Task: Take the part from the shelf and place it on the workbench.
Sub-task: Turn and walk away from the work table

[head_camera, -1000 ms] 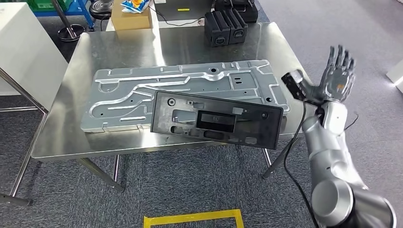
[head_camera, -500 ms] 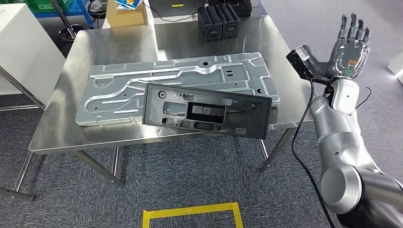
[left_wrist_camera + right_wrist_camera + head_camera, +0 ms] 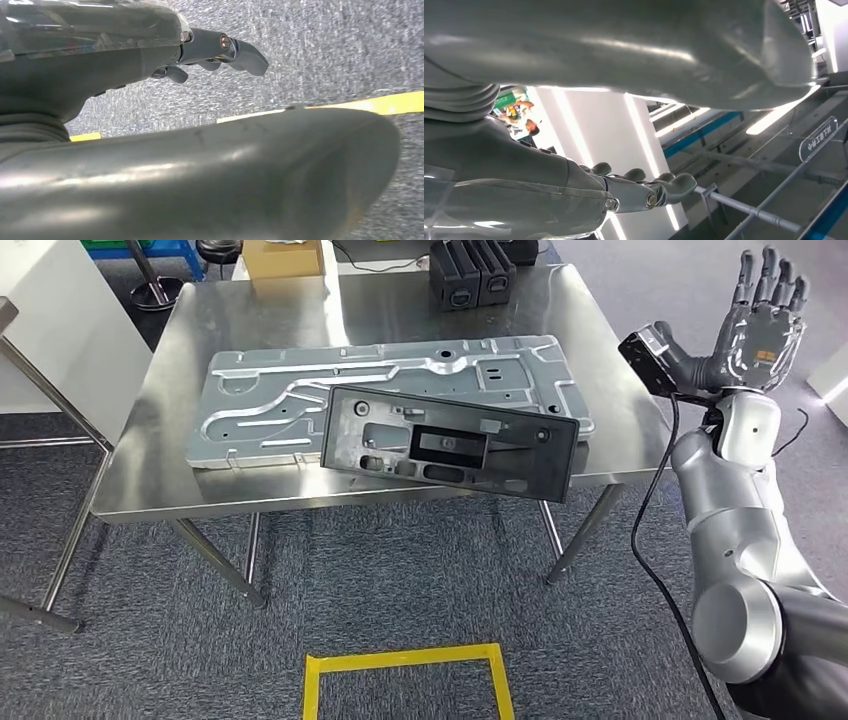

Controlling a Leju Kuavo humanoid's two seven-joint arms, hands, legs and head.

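The part, a long black plastic panel (image 3: 450,445) with several cut-outs, lies tilted on a large silver metal plate (image 3: 300,390) on the steel workbench (image 3: 260,320). Its near long edge hangs a little past the bench's front edge. Nothing holds it. My right hand (image 3: 762,320) is raised off the bench's right end, its back showing and fingers spread, holding nothing; the right wrist view shows the same hand (image 3: 639,190) against ceiling lights. My left hand (image 3: 200,45) hangs over the grey carpet with its fingers loosely extended and nothing in them.
Two black boxes (image 3: 470,275) and a cardboard box (image 3: 283,255) stand at the bench's far edge. A white cabinet (image 3: 50,330) stands to the left. A yellow tape square (image 3: 405,665) marks the carpet in front of the bench.
The whole picture has shifted, so the camera moved. My right hand has risen higher and farther from the bench. The black panel lies as before on the plate.
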